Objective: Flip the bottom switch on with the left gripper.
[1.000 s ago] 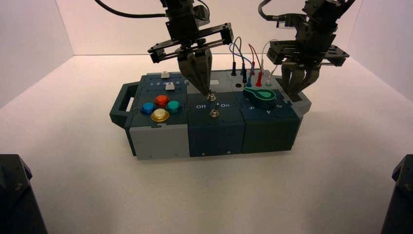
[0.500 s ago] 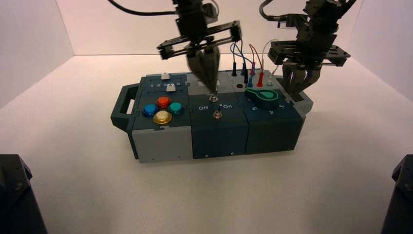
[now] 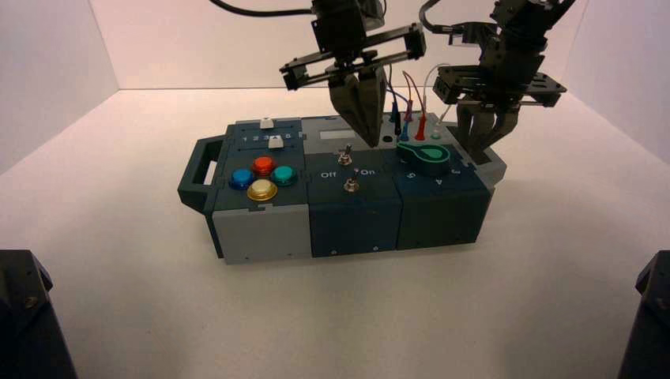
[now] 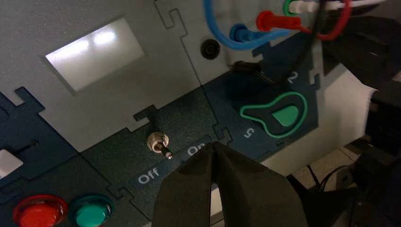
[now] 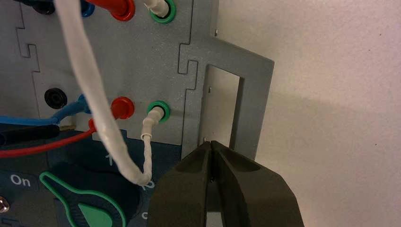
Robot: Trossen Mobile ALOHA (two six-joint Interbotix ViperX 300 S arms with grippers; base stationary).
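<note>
1. I have the bottom switch (image 3: 351, 185) just below the middle of the high view, on the dark teal middle panel of the box (image 3: 261, 229), beneath the Off/On lettering (image 4: 172, 163); I can't read its lever position from there, and my left wrist view doesn't show it
2. My left gripper (image 3: 373, 144) is above the box, its tips up and to the right of that switch and apart from it; its jaws are closed, with the tips together and nothing between them
3. The upper toggle switch (image 3: 345, 159) sits just above the lettering, and in the left wrist view its lever points toward those words
4. Right of the two switches I see the dark knob with a green teardrop outline (image 3: 425, 156), and above it the red, blue, black and white plug wires (image 5: 94, 90)
5. On the box's left part are the red (image 3: 263, 165), blue (image 3: 242, 179), green (image 3: 284, 175) and yellow (image 3: 262, 189) buttons, with two white sliders (image 3: 275, 142) above them
6. My right gripper (image 3: 474, 151) waits at the upper right, over the box's right-hand handle (image 5: 255, 104), its jaws closed on nothing
</note>
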